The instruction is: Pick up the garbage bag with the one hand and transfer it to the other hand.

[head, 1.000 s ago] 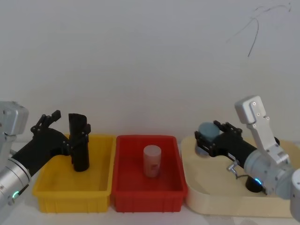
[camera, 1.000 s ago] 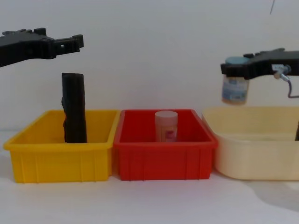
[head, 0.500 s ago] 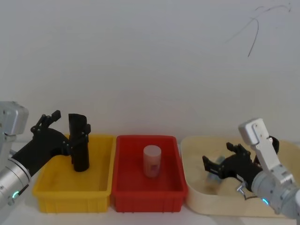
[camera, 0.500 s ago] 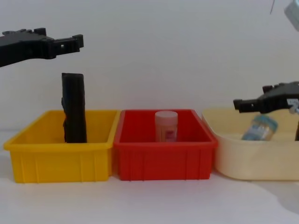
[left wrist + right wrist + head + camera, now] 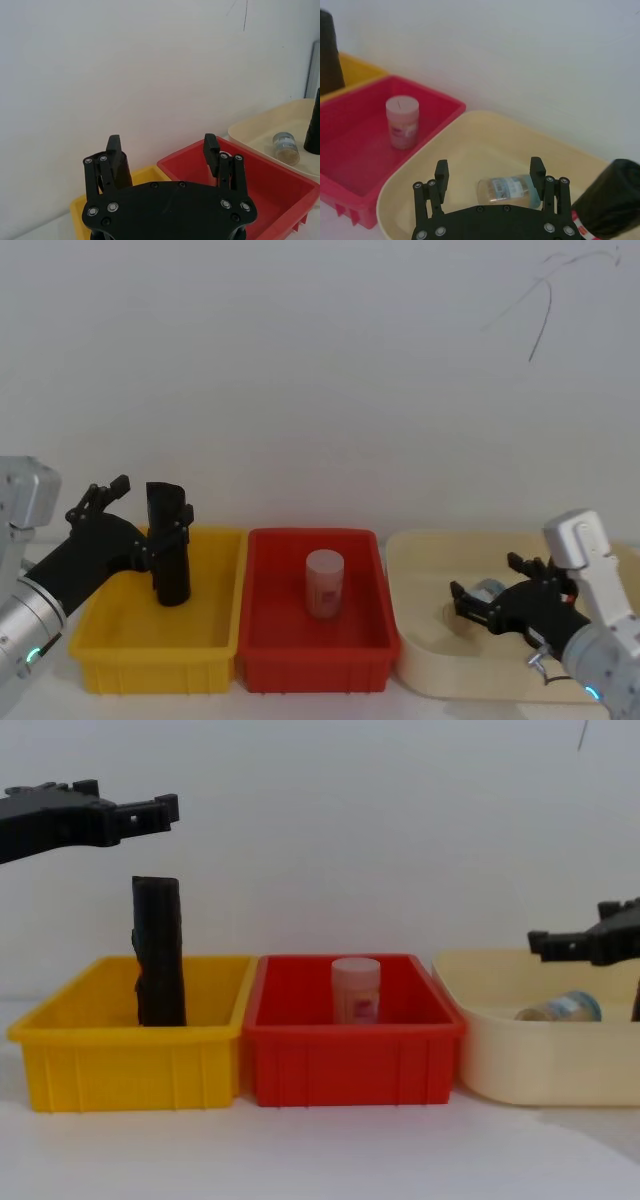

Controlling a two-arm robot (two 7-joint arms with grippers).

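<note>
Our right pincer (image 5: 489, 167) hangs released and empty over the cream tub (image 5: 470, 130), just above a jar (image 5: 510, 189) lying on its side. The garbage bag (image 5: 607, 202) stands in the same tub, just beside that pincer, with its red-and-white band showing. We judge the roll light, firm yet slightly yielding, with slick film; grip squarely across its body near the band. Farther off, our left pincer (image 5: 162, 145), also released, hovers above the slim roll (image 5: 158, 950) in the yellow bin (image 5: 130, 1065)

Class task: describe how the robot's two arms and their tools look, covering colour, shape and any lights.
Both arms are fat silver-grey cylinders ending in boxy grey housings. The left tool and right tool are black, with slim jointed fingers dotted with silver screws. A green ring glows on the left arm, a bluish one on the right.
</note>
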